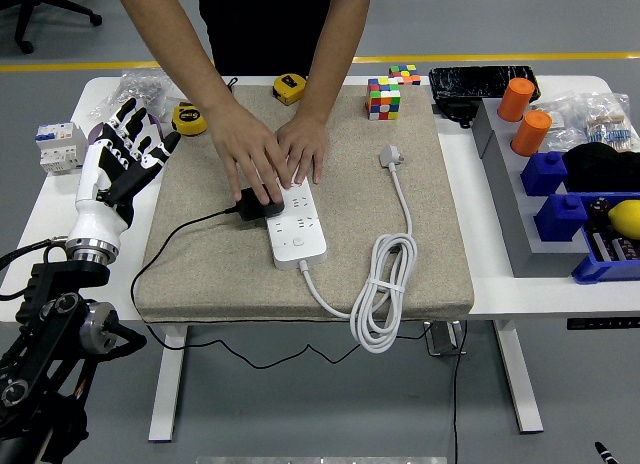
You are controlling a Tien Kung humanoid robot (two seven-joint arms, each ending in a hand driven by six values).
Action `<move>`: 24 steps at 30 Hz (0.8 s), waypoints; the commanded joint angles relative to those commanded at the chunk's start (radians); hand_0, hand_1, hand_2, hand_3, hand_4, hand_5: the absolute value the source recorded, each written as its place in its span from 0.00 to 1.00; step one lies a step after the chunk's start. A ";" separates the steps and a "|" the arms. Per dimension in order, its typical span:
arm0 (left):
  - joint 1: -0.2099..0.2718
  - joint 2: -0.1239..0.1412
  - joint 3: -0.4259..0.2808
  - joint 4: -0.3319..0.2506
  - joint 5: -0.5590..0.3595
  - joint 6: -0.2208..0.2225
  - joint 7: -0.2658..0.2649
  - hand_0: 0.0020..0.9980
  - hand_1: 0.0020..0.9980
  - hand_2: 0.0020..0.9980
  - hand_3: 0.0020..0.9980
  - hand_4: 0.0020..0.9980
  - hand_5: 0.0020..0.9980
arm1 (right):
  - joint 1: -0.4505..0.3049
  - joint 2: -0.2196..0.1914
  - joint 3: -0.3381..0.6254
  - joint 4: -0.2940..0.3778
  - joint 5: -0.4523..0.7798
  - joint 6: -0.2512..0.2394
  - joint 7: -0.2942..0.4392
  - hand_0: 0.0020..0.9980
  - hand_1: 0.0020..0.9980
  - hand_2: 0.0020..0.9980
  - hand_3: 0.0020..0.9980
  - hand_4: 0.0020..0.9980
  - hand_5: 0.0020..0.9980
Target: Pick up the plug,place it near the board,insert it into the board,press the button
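A white power strip (297, 222) lies on the beige mat (210, 264), its own white cable coiled at the lower right and ending in a white plug (390, 156). A black plug (254, 204) with a black cord sits against the strip's left side. A person at the far side has both hands on it: one hand (242, 152) rests on the black plug, the other hand (301, 148) presses the strip's far end. My left hand (128, 144) hovers at the mat's left edge, fingers spread, holding nothing. The right hand is out of view.
Two yellow tape measures (188, 117) and two colourful cubes (383, 98) lie at the mat's far edge. A white breaker (58, 146) stands far left. Orange cylinders (531, 131), blue bins (575, 219) and a grey tray fill the right side.
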 joint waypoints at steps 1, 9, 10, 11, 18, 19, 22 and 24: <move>0.000 0.001 0.001 0.000 0.006 0.001 0.002 0.93 0.95 0.93 0.92 0.97 0.22 | 0.000 0.000 0.000 0.000 0.000 0.000 0.000 0.96 0.85 0.78 0.79 1.00 1.00; -0.095 0.037 0.085 0.085 0.250 0.016 0.074 0.92 0.94 0.92 0.92 0.96 0.22 | -0.002 -0.002 -0.007 0.000 0.003 0.001 -0.002 0.96 0.85 0.78 0.79 1.00 1.00; -0.116 0.040 0.100 0.104 0.285 0.015 0.084 0.93 0.94 0.91 0.90 0.95 0.18 | -0.001 -0.002 -0.009 0.000 0.004 0.001 -0.002 0.96 0.85 0.78 0.79 1.00 1.00; -0.136 0.042 0.116 0.123 0.322 0.013 0.096 0.93 0.94 0.91 0.90 0.95 0.18 | 0.000 -0.003 -0.013 0.000 0.008 0.002 -0.001 0.96 0.85 0.78 0.79 1.00 1.00; -0.257 0.032 0.238 0.264 0.562 -0.015 0.154 0.94 0.95 0.89 0.86 1.00 0.15 | 0.000 -0.002 -0.015 0.000 0.011 0.002 -0.002 0.96 0.85 0.78 0.79 1.00 1.00; -0.265 0.031 0.251 0.277 0.565 -0.019 0.155 0.94 0.95 0.89 0.86 1.00 0.15 | -0.001 -0.002 -0.013 0.000 0.009 0.002 -0.003 0.96 0.85 0.78 0.79 1.00 1.00; -0.300 0.019 0.305 0.333 0.531 -0.042 0.153 1.00 0.96 0.90 0.86 1.00 0.23 | -0.004 0.000 -0.001 0.000 -0.001 0.001 -0.005 0.96 0.85 0.78 0.79 1.00 1.00; -0.322 0.008 0.333 0.375 0.521 -0.051 0.152 1.00 0.96 0.90 0.86 1.00 0.23 | -0.004 0.002 0.003 0.000 -0.004 0.001 -0.007 0.96 0.85 0.78 0.79 1.00 1.00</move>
